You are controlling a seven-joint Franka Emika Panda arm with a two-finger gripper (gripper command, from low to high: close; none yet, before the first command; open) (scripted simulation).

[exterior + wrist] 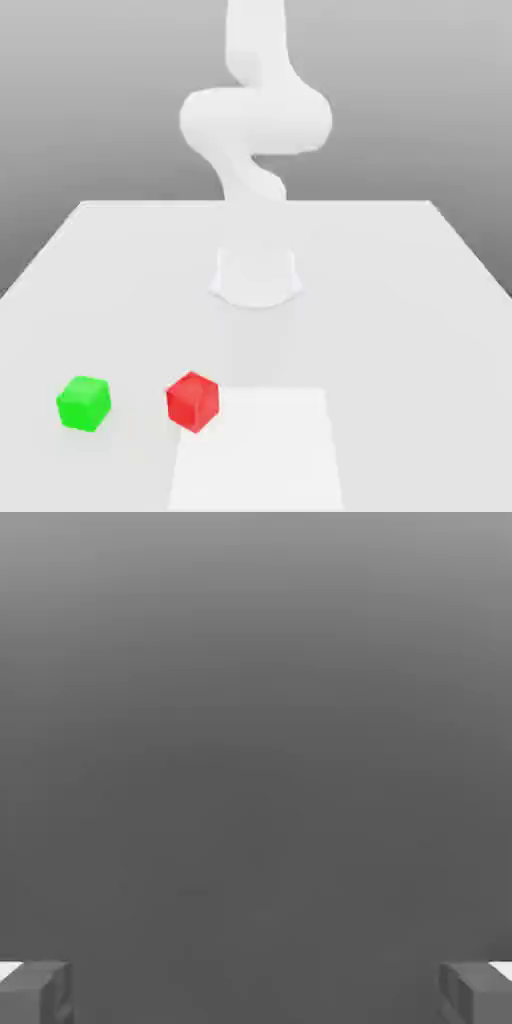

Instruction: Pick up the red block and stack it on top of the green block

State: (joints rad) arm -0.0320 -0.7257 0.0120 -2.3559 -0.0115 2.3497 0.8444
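Observation:
The red block (192, 401) rests on the white table (400, 300) near its front edge, a little toward the exterior view's left of centre. The green block (83, 403) sits on the table about a block's width further to the exterior view's left, apart from the red one. Both cubes lie flat and untouched. In the hand view my gripper (256, 992) is open: its grey fingertips (35, 992) stand far apart, with nothing between them and plain grey background beyond.
The white arm (255, 120) rises from its round base (256, 278) at the table's middle and bends upward. A paler rectangular patch (256, 450) lies on the tabletop just to the exterior view's right of the red block.

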